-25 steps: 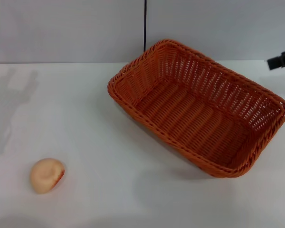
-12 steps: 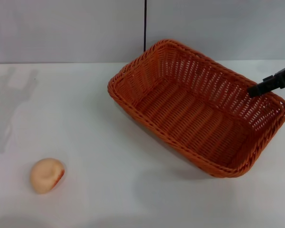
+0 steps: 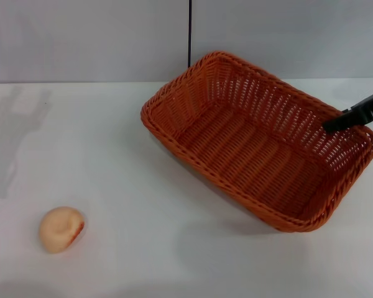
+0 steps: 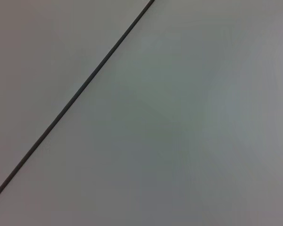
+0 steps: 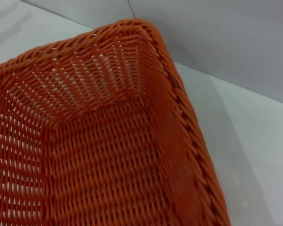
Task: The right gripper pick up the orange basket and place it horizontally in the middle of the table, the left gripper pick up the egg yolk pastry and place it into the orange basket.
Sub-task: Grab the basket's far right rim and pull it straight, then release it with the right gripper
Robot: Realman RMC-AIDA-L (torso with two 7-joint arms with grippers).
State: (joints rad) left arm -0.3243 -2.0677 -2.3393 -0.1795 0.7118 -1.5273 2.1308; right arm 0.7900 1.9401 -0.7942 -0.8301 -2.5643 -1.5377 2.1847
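Note:
The orange basket (image 3: 261, 139) lies diagonally on the white table (image 3: 112, 143), right of centre, and holds nothing. The dark tip of my right gripper (image 3: 333, 125) reaches in from the right edge and hangs over the basket's far right rim, just inside it. In the right wrist view the basket (image 5: 85, 141) fills most of the picture, with a corner of its braided rim close by. The egg yolk pastry (image 3: 61, 229) rests on the table near the front left, far from the basket. My left gripper is out of view; its wrist camera shows only a grey wall.
A grey wall with a thin dark vertical seam (image 3: 189, 31) stands behind the table. Bare white tabletop lies between the pastry and the basket and in front of the basket.
My right gripper has come in from the far right edge, moving left and down to the basket's far right rim. The basket and pastry have not moved.

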